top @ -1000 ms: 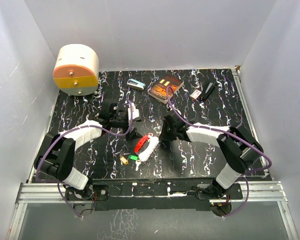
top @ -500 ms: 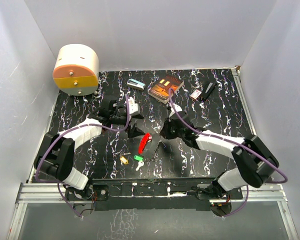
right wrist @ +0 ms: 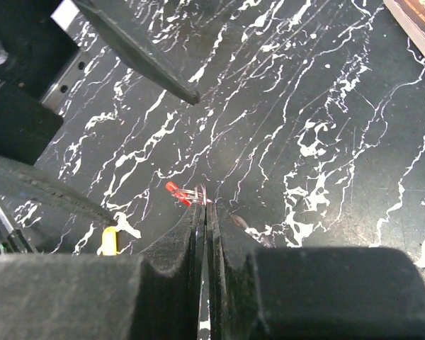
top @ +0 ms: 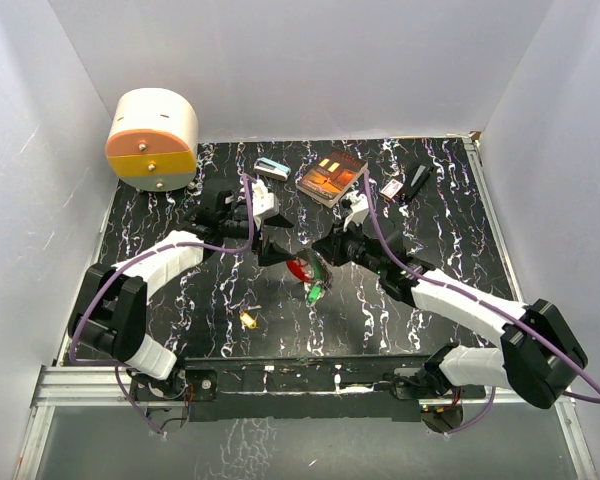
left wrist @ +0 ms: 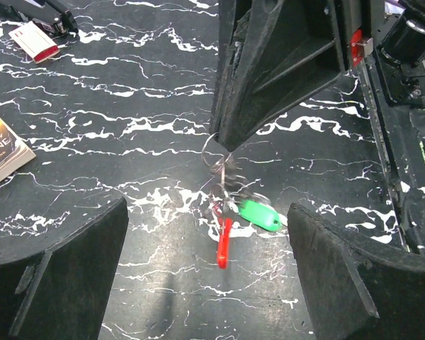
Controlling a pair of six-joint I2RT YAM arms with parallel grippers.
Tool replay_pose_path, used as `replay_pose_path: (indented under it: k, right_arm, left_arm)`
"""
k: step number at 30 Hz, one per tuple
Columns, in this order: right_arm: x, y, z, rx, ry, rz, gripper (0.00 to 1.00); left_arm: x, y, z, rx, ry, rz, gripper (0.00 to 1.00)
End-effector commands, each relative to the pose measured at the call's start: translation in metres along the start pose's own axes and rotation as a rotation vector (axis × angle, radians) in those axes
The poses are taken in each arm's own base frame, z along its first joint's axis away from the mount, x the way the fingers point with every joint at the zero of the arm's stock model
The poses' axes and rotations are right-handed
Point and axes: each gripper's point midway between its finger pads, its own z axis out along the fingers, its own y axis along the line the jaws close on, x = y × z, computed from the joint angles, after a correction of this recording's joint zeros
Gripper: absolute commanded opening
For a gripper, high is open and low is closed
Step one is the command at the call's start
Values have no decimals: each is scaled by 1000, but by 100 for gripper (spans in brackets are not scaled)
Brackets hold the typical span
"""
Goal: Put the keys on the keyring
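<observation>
My right gripper [top: 318, 253] is shut on a thin metal keyring [left wrist: 223, 164] and holds it above the table. A red key [left wrist: 223, 242] and a green key [left wrist: 261, 214] dangle from the ring; they also show in the top view as red [top: 302, 268] and green [top: 315, 293]. In the right wrist view the ring [right wrist: 204, 191] sticks out of my shut gripper [right wrist: 205, 205] with the red key [right wrist: 175, 191] beside it. A yellow key [top: 248, 319] lies alone on the table, also in the right wrist view [right wrist: 110, 241]. My left gripper [top: 271, 246] is open and empty, facing the hanging keys [left wrist: 207, 230].
A book [top: 331, 177], a teal-and-white box [top: 271, 167], a red-and-white box [top: 391, 188] and a black object [top: 417, 181] lie along the back of the black marbled table [top: 180, 300]. A cream-and-orange round container [top: 152, 140] stands at the back left corner.
My right gripper has lifted the ring with the red and green keys off the table and carried it back and right. My left gripper rose a little. The yellow key stayed.
</observation>
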Motion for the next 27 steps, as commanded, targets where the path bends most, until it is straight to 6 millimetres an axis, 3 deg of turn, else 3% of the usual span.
replay_pose_path:
  k: [1, 15, 27]
  right_arm:
    - [-45, 29, -12, -127, -173, -52, 8]
    - [-65, 58, -23, -231, -262, -33, 8]
    - [-71, 58, -20, -121, -289, -59, 8]
  left_arm:
    - [-24, -5, -2, 36, -58, 29, 92]
    - [-31, -17, 2, 85, -100, -28, 90]
    - [-50, -24, -2, 131, -63, -142, 61]
